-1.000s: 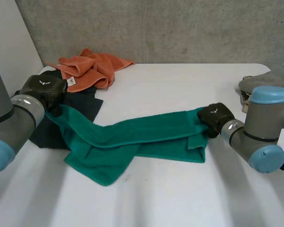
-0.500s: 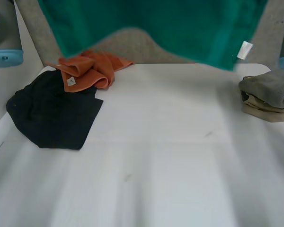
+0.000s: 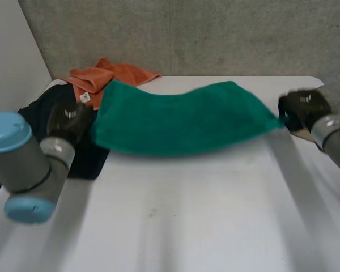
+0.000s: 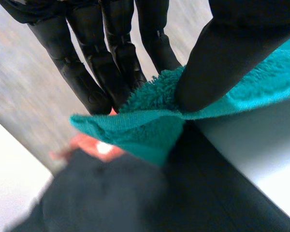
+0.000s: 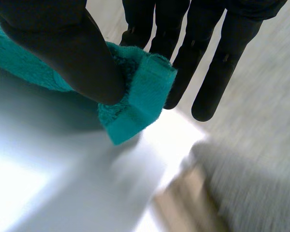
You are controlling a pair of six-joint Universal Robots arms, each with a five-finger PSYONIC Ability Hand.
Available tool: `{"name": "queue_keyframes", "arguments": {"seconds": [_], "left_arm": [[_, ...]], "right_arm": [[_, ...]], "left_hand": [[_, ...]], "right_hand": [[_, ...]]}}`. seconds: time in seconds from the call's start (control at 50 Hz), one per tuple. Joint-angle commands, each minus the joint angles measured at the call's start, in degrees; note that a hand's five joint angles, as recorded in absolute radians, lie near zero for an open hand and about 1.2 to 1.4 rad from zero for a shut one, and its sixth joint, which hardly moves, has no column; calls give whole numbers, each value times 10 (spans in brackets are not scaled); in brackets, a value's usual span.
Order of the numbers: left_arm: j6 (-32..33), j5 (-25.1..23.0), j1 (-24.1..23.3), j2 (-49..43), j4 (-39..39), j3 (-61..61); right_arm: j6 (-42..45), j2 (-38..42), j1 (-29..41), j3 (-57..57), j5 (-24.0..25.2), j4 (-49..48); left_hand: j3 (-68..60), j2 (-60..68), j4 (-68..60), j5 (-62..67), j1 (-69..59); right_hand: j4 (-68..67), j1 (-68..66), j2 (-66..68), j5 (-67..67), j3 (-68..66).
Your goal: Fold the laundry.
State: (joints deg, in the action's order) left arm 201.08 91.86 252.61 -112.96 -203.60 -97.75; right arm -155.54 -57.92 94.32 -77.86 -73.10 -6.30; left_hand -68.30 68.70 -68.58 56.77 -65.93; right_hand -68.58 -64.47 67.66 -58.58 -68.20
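A green towel (image 3: 178,119) is stretched flat above the white table (image 3: 204,215), held at two corners. My left hand (image 3: 71,120) pinches the towel's left corner (image 4: 150,104) between thumb and fingers. My right hand (image 3: 303,107) pinches the right corner (image 5: 140,99) the same way. The towel (image 4: 261,92) sags a little in the middle between the hands.
A black cloth (image 3: 88,153) lies on the table under my left hand. An orange cloth (image 3: 110,79) is bunched at the back left. Folded grey and beige cloths (image 5: 241,188) lie at the table's right edge, by my right hand.
The towel was lifted from the table, swung up high, and has now come down spread out between the hands. Both hands kept their corners.
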Motion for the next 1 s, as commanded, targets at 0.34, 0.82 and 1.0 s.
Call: {"name": "queue_keyframes", "arguments": {"seconds": [0.34,0.82,1.0], "left_arm": [[155,19,-24,101,430,-6],[67,45,-20,29,-8,462],[35,39,-5,37,38,370]], "right_arm": [[340,-78,-95,-43,-19,380],[-64,-120,-15,239,-136,-181],[-49,-103,0,210,-98,-99]], "left_hand": [[-117,113,-114,132,-141],[-117,113,-114,132,-141],[-117,113,-114,132,-141]], "right_hand": [[-114,-155,123,-114,-118],[-114,-155,123,-114,-118],[-114,-155,123,-114,-118]]}}
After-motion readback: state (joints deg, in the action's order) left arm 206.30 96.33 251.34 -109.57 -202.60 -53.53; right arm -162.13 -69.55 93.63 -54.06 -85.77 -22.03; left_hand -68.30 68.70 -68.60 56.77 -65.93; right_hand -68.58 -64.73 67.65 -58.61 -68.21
